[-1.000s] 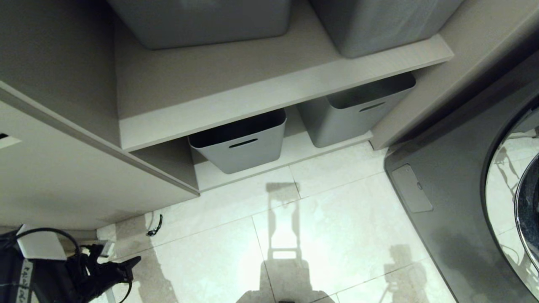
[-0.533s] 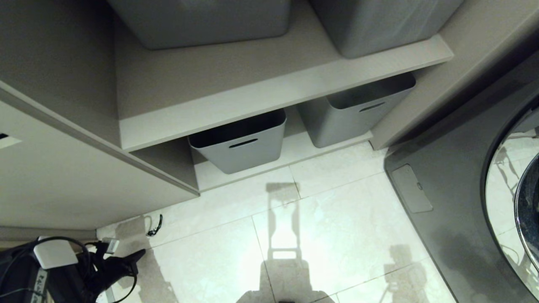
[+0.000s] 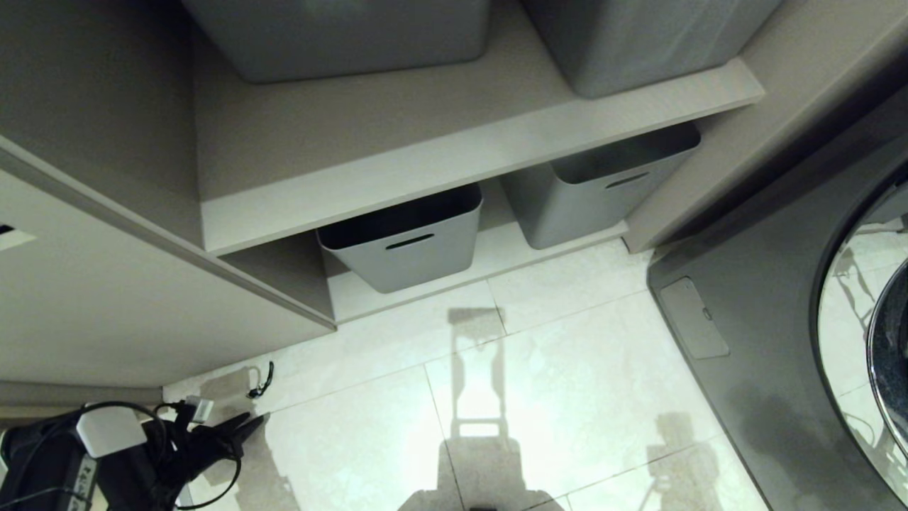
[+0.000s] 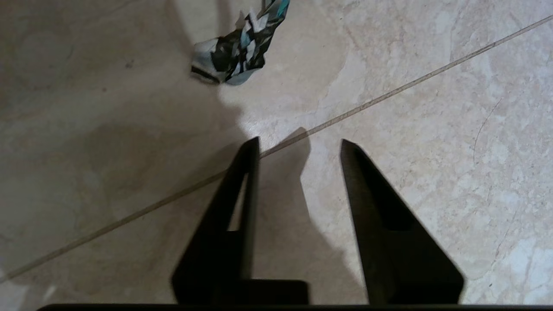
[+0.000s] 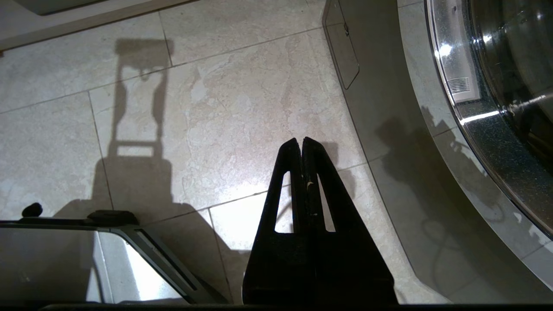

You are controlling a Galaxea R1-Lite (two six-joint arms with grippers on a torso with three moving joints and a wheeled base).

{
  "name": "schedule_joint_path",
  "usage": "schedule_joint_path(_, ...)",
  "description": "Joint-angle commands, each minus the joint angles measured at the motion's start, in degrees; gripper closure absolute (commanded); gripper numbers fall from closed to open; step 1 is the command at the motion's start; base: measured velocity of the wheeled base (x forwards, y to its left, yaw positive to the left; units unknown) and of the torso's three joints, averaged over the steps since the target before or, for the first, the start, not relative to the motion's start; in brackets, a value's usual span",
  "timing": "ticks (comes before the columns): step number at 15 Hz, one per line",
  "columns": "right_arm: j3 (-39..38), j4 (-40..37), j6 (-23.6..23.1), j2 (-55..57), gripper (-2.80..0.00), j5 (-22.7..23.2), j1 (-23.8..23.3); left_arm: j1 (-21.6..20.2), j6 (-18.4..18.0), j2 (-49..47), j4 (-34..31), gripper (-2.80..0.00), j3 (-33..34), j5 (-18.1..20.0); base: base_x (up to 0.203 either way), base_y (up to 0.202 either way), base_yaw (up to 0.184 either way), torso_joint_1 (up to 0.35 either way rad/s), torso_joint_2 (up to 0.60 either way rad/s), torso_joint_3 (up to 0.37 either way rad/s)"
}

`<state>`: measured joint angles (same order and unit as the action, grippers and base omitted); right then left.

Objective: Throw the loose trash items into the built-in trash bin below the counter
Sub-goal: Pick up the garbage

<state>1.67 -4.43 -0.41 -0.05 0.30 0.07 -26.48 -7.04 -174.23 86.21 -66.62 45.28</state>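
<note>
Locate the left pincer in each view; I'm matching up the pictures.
Head view: left pincer at lower left, over the floor tiles.
Left wrist view: foreground, open, over a grout line.
Right wrist view: not in it.
Shared landmark: the floor tiles.

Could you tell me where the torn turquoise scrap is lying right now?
In the left wrist view, the torn turquoise scrap lies on the floor tiles, ahead of the open left gripper and apart from it.

Pale marble floor tiles (image 3: 567,369), beige shelf (image 3: 468,163), grey tubs (image 3: 404,245), washer door (image 3: 879,341)
</note>
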Motion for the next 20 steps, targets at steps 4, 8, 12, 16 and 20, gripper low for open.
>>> schedule_joint_path(4, 0.0, 0.0, 0.0, 0.0, 0.00, 0.0, 0.0, 2.0, -0.3, 1.7, 0.8, -2.80, -0.4, -3.7, 0.000, 0.000, 0.000, 0.000, 0.00, 0.000)
schedule_joint_path(8, 0.0, 0.0, 0.0, 0.0, 0.00, 0.0, 0.0, 3.8, -0.3, 1.9, 1.5, -2.80, -1.1, -9.9, 0.000, 0.000, 0.000, 0.000, 0.00, 0.000)
schedule_joint_path(12, 0.0, -0.1, 0.0, 0.0, 0.00, 0.0, 0.0, 4.3, -0.6, 0.3, 1.5, -2.80, -5.4, -14.4, 0.000, 0.000, 0.000, 0.000, 0.00, 0.000)
schedule_joint_path(16, 0.0, -0.1, 0.0, 0.0, 0.00, 0.0, 0.0, 4.8, -2.1, -0.7, 1.5, -2.80, -6.7, -16.5, 0.000, 0.000, 0.000, 0.000, 0.00, 0.000)
schedule_joint_path(20, 0.0, -0.1, 0.0, 0.0, 0.00, 0.0, 0.0, 5.2, -2.0, -0.8, 1.5, -2.80, -6.8, -16.7, 0.000, 0.000, 0.000, 0.000, 0.00, 0.000)
